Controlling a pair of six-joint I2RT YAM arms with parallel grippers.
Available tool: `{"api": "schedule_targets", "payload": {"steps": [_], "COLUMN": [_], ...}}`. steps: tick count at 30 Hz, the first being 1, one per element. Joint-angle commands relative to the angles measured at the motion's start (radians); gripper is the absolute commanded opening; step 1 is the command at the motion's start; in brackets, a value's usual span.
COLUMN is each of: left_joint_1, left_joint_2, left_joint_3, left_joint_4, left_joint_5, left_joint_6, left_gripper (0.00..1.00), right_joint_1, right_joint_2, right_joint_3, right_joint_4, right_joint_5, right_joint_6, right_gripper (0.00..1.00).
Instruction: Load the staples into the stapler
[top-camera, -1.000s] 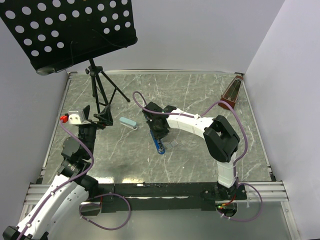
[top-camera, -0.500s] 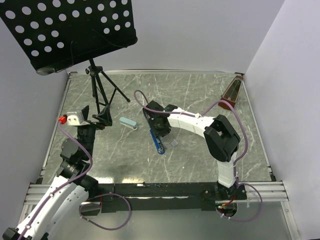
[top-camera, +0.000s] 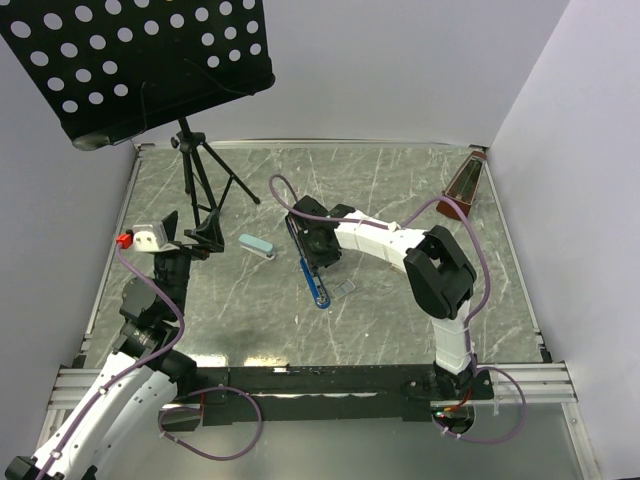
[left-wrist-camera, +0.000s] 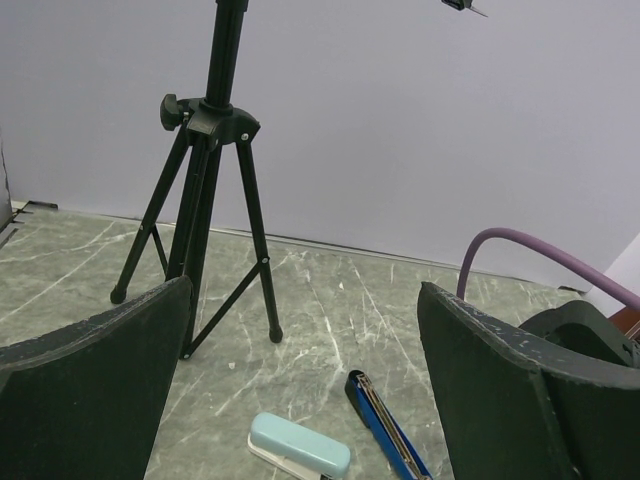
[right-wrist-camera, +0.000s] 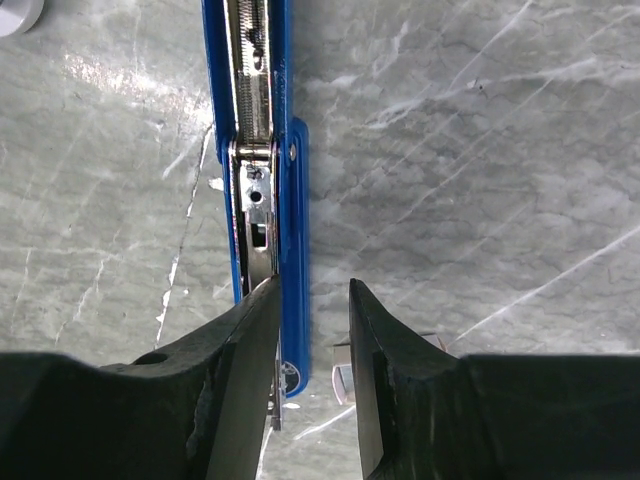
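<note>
The dark blue stapler (top-camera: 316, 283) lies opened flat on the grey marble table, its metal channel facing up; it shows in the right wrist view (right-wrist-camera: 262, 150) and the left wrist view (left-wrist-camera: 385, 425). My right gripper (top-camera: 318, 245) hovers over the stapler's near half. Its jaws (right-wrist-camera: 312, 290) are a narrow gap apart, with the stapler's blue edge in the gap against the left finger and nothing clamped. A small greyish staples piece (top-camera: 345, 288) lies just right of the stapler, half hidden behind my right finger (right-wrist-camera: 340, 378). My left gripper (top-camera: 175, 240) is open wide and empty, well left (left-wrist-camera: 305, 290).
A pale blue and white stapler (top-camera: 257, 247) lies left of the dark blue one, also in the left wrist view (left-wrist-camera: 298, 445). A black music stand's tripod (top-camera: 200, 190) stands at the back left. A brown metronome (top-camera: 463, 190) stands at the back right corner. White walls surround the table.
My right gripper has drawn back along the stapler toward its far end, uncovering more of the blue body. The left arm has barely moved.
</note>
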Motion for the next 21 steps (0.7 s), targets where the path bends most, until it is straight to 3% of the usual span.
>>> {"api": "schedule_targets", "payload": {"steps": [1, 21], "left_joint_1": [-0.004, -0.006], "left_joint_2": [-0.009, -0.011], "left_joint_3": [0.009, 0.012], "left_joint_4": [0.013, 0.012], "left_joint_5": [0.007, 0.010], "left_joint_6": [-0.010, -0.014], "left_gripper": [1.00, 1.00], "right_joint_1": [-0.001, 0.012], "right_joint_2": [0.018, 0.051], "right_joint_3": [0.058, 0.060], "right_joint_4": [-0.004, -0.051], "right_joint_5": [0.001, -0.051], "right_joint_6": [-0.017, -0.039], "right_gripper": [0.41, 0.41]}}
